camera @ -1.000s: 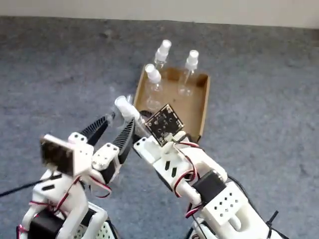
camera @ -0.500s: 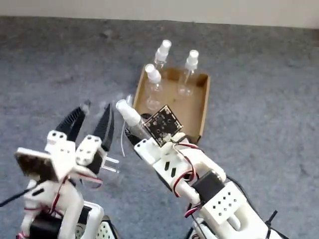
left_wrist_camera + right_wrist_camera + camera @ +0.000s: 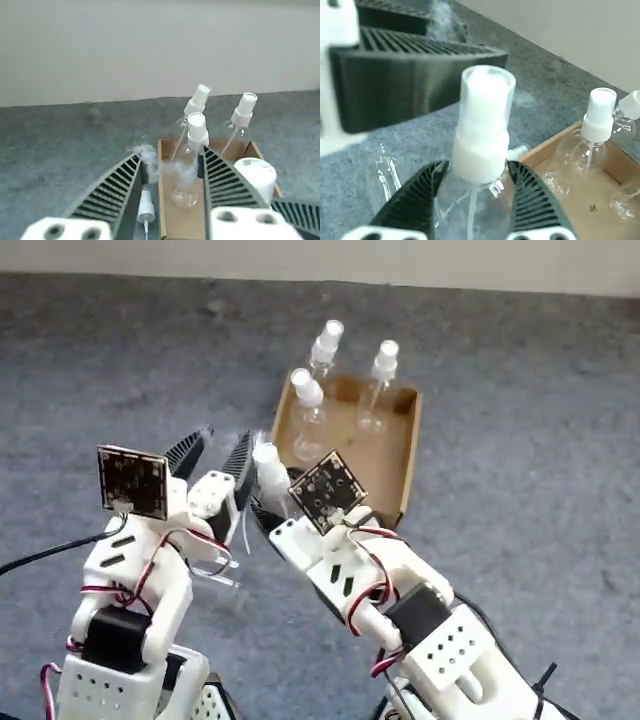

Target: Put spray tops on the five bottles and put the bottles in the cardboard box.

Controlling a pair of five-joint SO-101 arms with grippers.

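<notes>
**Q:** Where did you have the capped bottle (image 3: 470,207) at this entry?
**A:** In your right gripper (image 3: 476,171), fingers clamped on its body just under the spray top (image 3: 482,120), beside the near corner of the cardboard box (image 3: 408,450). Your left gripper (image 3: 171,156) stood alongside, fingers apart and empty.
**Q:** Handling?
**A:** It looked like light, thin, slick plastic. You'd best grip the body gently.

Three capped bottles (image 3: 309,415) stand at the cardboard box (image 3: 392,468); right tool (image 3: 476,175) grips a fourth bottle (image 3: 482,120).
</notes>
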